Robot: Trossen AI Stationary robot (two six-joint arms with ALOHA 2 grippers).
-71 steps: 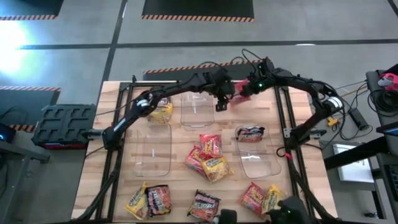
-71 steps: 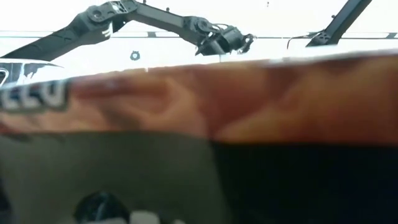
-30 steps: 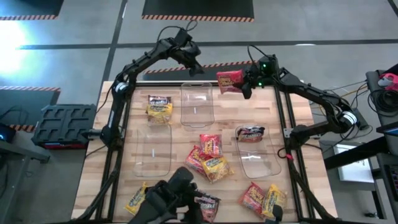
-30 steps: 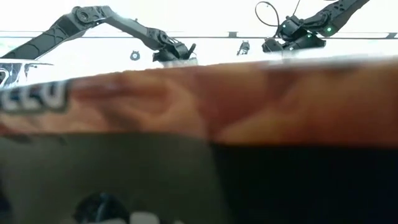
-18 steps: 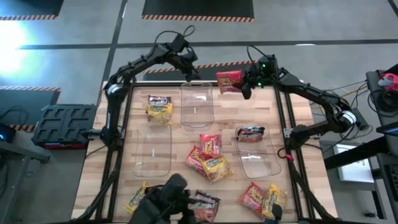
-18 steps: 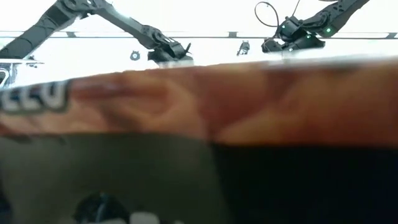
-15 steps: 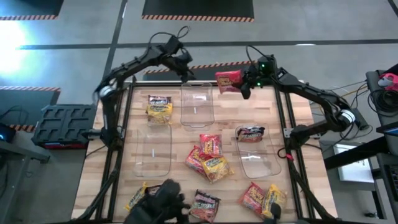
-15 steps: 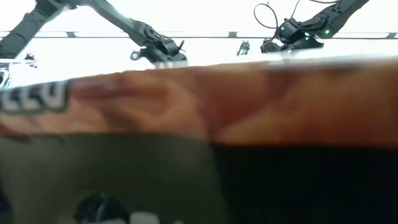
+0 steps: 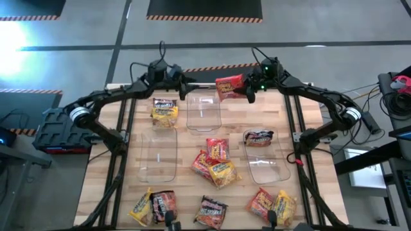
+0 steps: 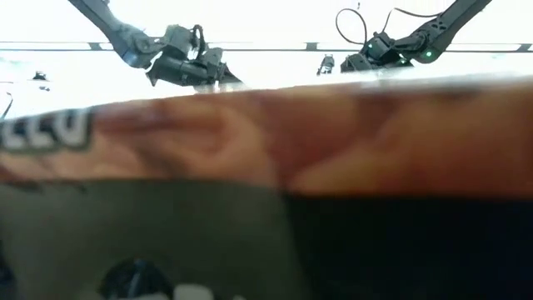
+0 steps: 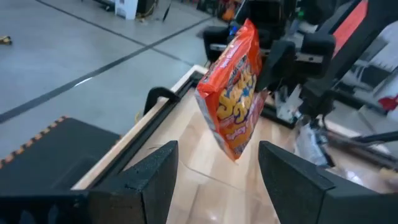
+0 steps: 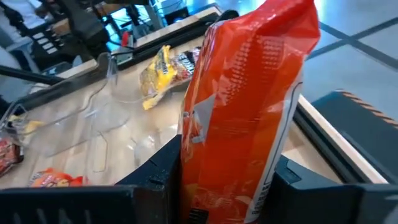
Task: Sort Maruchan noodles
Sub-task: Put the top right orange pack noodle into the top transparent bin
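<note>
High view: right gripper [image 9: 247,88] jaws clamped on a red noodle packet [image 9: 229,86], held above the tabletop's [image 9: 308,141] far edge, just past the far middle clear bin [image 9: 203,110]. Left gripper [image 9: 182,86] jaws open, empty, near the far edge, facing that packet. Yellow and dark packets [image 9: 165,110] sit just beyond the left bin; a dark one [image 9: 259,136] in the right bin. Loose packets [image 9: 215,162] lie mid-tabletop, more along the near edge.
</note>
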